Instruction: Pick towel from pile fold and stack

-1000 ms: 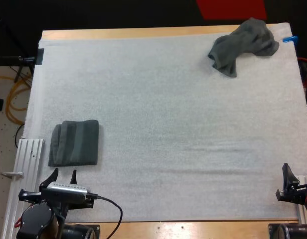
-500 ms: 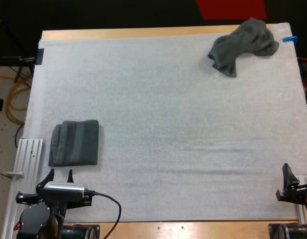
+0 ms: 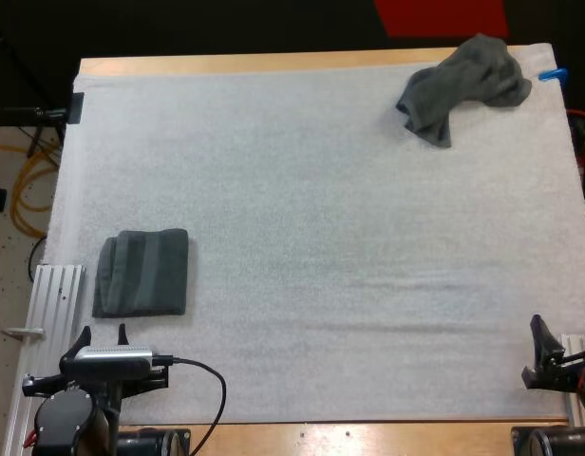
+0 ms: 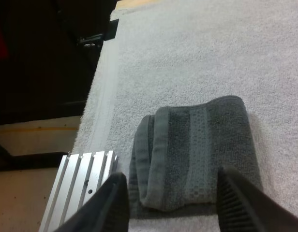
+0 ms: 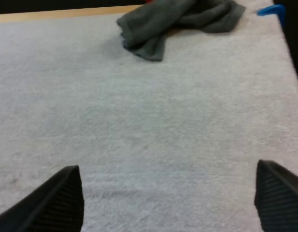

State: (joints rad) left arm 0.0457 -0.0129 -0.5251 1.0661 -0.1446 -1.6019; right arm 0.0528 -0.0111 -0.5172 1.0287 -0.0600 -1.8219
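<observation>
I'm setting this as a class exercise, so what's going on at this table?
Nothing is held. The left end effector hangs open just short of the folded towel; the right end effector is open at the mat's near right corner. The crumpled towel lies at the far right corner, not yet picked up.

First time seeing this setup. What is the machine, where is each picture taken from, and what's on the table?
Two robot arms work at a wooden table covered by a white mat. One picture looks down from behind the arms; the other two come from cameras on the wrists. The left hand is open just short of a folded dark grey-green towel. The right hand is open at the mat's near right edge, facing a crumpled towel at the far right corner. Neither hand holds anything.
</observation>
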